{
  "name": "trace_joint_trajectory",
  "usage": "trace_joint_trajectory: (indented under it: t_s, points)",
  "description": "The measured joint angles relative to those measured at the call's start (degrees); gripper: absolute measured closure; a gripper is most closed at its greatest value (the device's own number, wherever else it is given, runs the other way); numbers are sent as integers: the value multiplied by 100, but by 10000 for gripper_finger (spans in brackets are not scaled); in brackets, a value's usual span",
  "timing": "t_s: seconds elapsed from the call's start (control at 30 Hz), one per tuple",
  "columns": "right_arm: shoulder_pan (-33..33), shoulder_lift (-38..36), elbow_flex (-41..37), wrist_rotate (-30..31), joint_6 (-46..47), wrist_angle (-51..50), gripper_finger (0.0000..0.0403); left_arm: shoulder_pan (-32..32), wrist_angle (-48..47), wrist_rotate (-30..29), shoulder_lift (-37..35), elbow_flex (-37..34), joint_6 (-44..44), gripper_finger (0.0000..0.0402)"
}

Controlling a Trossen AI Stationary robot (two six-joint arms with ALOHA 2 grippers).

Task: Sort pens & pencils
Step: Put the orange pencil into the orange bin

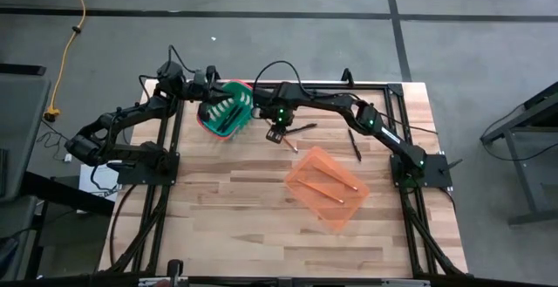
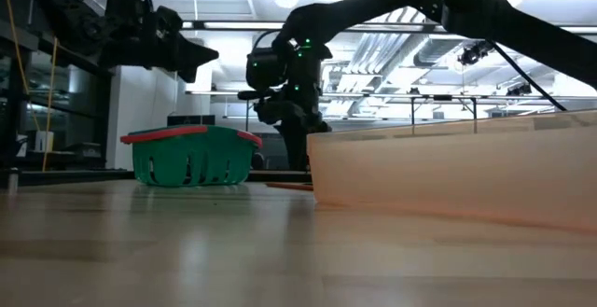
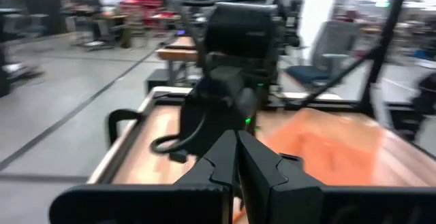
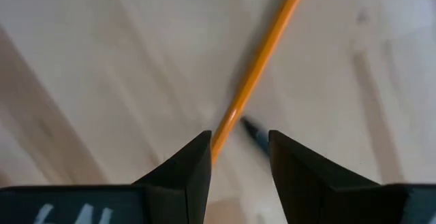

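An orange-yellow pencil (image 4: pixel 262 60) lies on the wood table (image 1: pixel 227 200), beside the green basket (image 1: pixel 225 108). My right gripper (image 4: pixel 238 156) points down over it, open. The pencil's near end runs in between the two fingers, close along one finger (image 4: pixel 194 166), and a dark pen tip (image 4: pixel 253 132) lies beside it. Two black pens (image 1: pixel 301 127) (image 1: pixel 355 144) lie farther right. Two pencils (image 1: pixel 336 182) lie in the orange basket (image 1: pixel 327 185). My left gripper (image 2: pixel 201 55) is shut, level and holding nothing, high above the green basket.
The green basket (image 2: pixel 191 156), with its red rim, stands at the table's far left. The orange basket (image 2: pixel 448 167) sits right of centre. A black metal frame (image 1: pixel 397 95) runs along the table's far and side edges. Bare wood spreads across the near half.
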Motion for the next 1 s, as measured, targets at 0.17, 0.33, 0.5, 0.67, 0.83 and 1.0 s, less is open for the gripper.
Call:
trace_joint_trajectory:
  t_s: [0.17,0.33,0.5,0.67,0.83,1.0]
  points:
    - [180,0,0,-7,45,-237,268,0,5,89,0,-1,-7,396]
    - [215,-11,-259,-10,234,1,268,0,-9,-5,0,-1,-148,396]
    - [274,-11,-687,57,490,241,268,0,-99,-23,0,-1,-190,396]
    - [318,-52,-778,72,621,236,268,0,-104,-88,0,-1,-198,396]
    - [312,-52,-776,291,631,255,268,0,-123,-88,0,-1,-224,396]
    - [328,-50,-776,297,608,261,273,0,-122,-88,0,-1,-225,396]
